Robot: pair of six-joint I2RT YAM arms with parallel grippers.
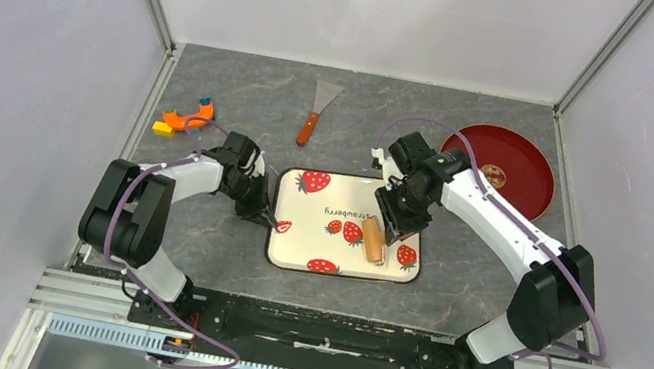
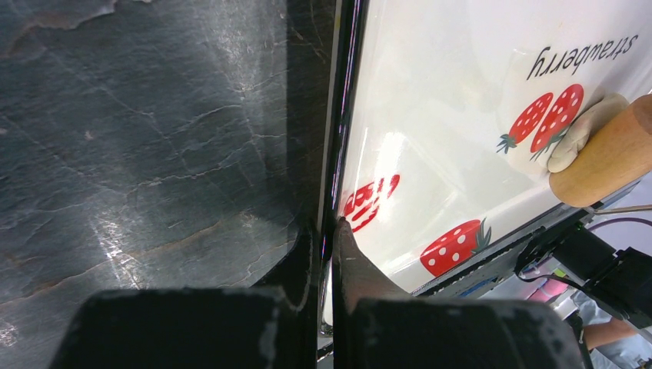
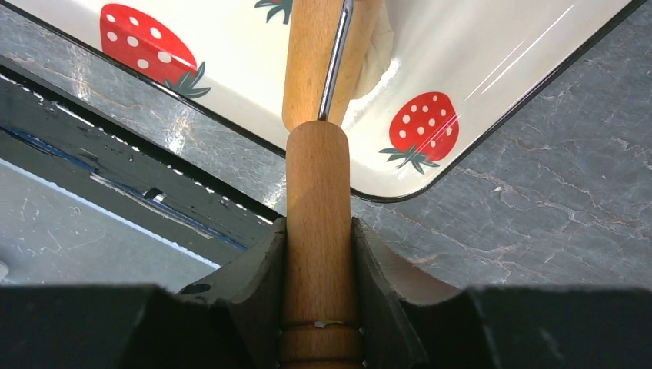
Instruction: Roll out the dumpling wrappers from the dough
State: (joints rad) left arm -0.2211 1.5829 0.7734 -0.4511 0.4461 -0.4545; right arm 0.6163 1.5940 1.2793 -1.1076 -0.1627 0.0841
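Note:
The strawberry-print tray (image 1: 314,233) lies at the table's middle. My left gripper (image 1: 260,208) is shut on its left rim; in the left wrist view the gripper (image 2: 329,227) has the thin black edge of the tray (image 2: 430,115) between its fingers. My right gripper (image 1: 396,215) is shut on the wooden handle (image 3: 319,200) of the roller. The roller's tan cylinder (image 1: 374,241) rests on the tray's right part. A pale cream lump of dough (image 2: 578,137) lies pressed under the cylinder (image 2: 615,157), and also shows beside the cylinder (image 3: 311,54) in the right wrist view (image 3: 378,58). No separate flat wrapper shows.
A dark red round plate (image 1: 505,168) sits at the back right. A scraper with a wooden handle (image 1: 317,112) lies behind the tray. An orange curved toy piece (image 1: 190,118) lies at the back left. The metal rail (image 1: 327,332) runs along the near edge.

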